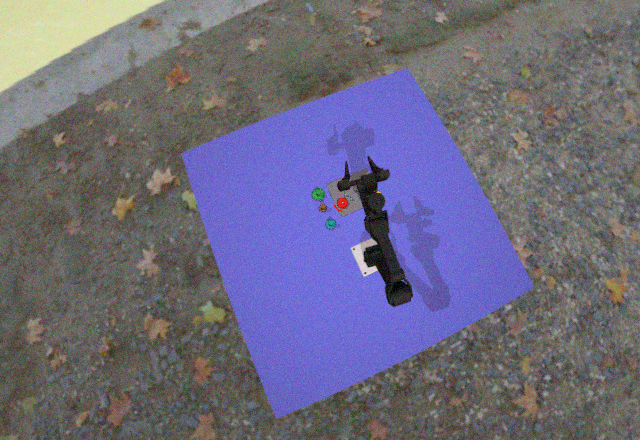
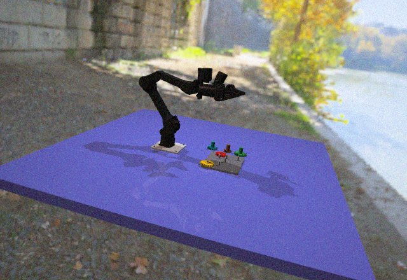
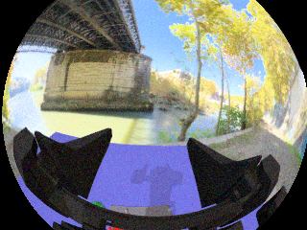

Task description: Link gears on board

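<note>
Four loose gears, e.g. the green gear (image 1: pixel 317 194) (image 2: pixel 240 152) (image 3: pixel 98 205), could tip if bumped by the gripper's (image 1: pixel 358 162) (image 2: pixel 244 93) (image 3: pixel 150 136) wide-open, empty fingers, w/ pegs missed.

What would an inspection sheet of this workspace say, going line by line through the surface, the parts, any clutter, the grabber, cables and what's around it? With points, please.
Surface: flat blue-violet table top (image 1: pixel 258 295) (image 2: pixel 262 224), arm shadows across it.
Job's things: grey board (image 1: pixel 352 210) (image 2: pixel 234 168) with bare pegs; red gear (image 1: pixel 342 200) (image 2: pixel 220 154) mounted; yellow gear (image 2: pixel 206 163), green gear (image 1: pixel 317 194) (image 2: pixel 240 153), brown gear (image 1: pixel 323 208) (image 2: pixel 227 149) and teal gear (image 1: pixel 330 224) (image 2: pixel 212 146) loose beside the board.
Clutter: nothing seen.
Gripper: open, raised above the table, nothing between the fingers.
Cables: nothing seen.
Surroundings: outdoors; leaf-strewn ground, stone wall, trees, water, a bridge.
</note>
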Robot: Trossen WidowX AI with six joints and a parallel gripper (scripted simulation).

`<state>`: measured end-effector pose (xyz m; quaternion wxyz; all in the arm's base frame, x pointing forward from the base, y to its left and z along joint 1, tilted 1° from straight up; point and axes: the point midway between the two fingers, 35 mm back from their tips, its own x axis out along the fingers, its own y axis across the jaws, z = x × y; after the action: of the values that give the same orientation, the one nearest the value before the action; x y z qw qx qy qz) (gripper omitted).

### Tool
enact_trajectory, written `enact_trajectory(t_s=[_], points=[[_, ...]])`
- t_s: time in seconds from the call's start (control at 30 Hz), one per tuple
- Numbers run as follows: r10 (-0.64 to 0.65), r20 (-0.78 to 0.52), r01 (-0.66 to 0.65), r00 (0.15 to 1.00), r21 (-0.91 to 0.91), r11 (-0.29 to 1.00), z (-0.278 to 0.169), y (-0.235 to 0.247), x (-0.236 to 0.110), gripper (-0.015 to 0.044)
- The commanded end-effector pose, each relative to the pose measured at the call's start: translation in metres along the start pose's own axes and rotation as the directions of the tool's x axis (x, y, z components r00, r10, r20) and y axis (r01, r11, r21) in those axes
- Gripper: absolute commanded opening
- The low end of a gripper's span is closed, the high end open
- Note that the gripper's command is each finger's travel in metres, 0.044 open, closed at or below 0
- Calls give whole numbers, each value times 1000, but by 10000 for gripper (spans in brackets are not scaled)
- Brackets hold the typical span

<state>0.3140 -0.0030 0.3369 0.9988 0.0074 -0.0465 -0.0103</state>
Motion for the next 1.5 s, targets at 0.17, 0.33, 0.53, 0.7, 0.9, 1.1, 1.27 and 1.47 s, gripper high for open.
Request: enact_trajectory(t_s=[0.17,0.33,0.53,0.7,0.9,1.1,1.27,1.47], points=[[101,-340,-63,935,123,990,-59,37,29,440],[157,-676,-11,720,215,977,-128,80,31,440],[139,-930,77,341,175,982,-190,122,1,440],[56,-998,121,27,59,991,-218,144,-35,440],[21,-998,126,-60,14,992,-224,148,-49,440],[21,-998,126,-60,14,992,-224,147,-53,440],[21,-998,126,-60,14,992,-228,147,-53,440],[21,-998,126,-60,14,992,-239,147,-54,440]])
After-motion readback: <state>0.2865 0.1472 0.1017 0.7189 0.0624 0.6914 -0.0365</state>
